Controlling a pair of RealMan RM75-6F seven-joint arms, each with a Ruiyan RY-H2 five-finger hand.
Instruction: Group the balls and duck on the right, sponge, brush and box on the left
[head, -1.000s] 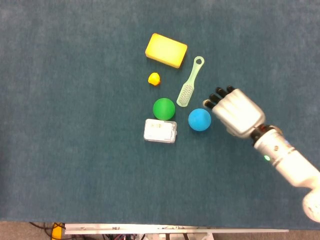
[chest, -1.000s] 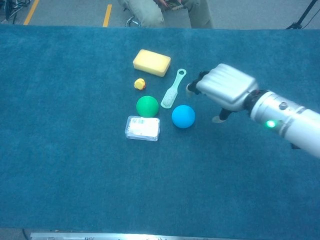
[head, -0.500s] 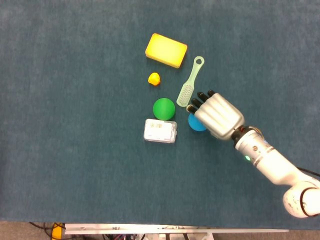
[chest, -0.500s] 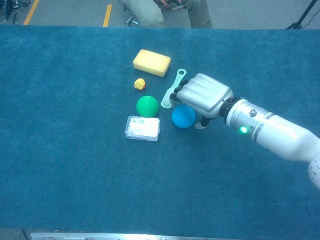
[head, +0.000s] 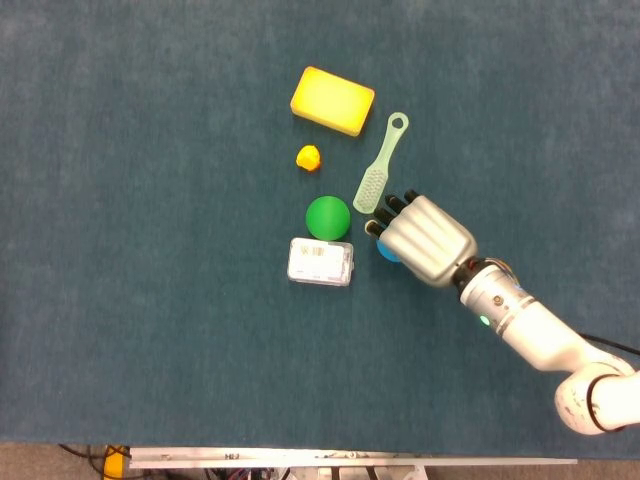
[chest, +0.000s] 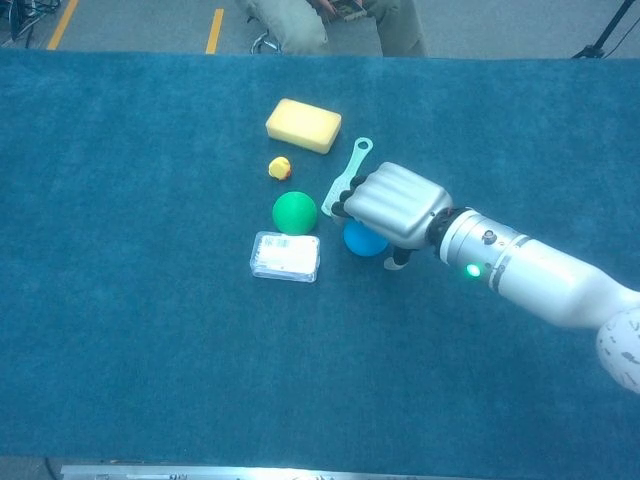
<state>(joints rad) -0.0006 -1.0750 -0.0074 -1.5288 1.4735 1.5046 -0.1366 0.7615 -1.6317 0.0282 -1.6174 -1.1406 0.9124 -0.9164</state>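
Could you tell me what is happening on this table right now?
The robot's right hand is over the blue ball, covering most of it; whether it grips it cannot be told. The green ball, yellow duck, sponge, brush and clear box lie clustered mid-table on the blue cloth, not yet sorted. The left hand is out of view.

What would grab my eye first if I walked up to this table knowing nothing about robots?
Probably the silver right hand on its white arm, reaching in from the right and covering most of a blue ball; whether it grips the ball cannot be told. Next, the bright cluster on the blue cloth: a yellow sponge at the far end, a small yellow duck, a green ball, a pale green brush and a clear plastic box.
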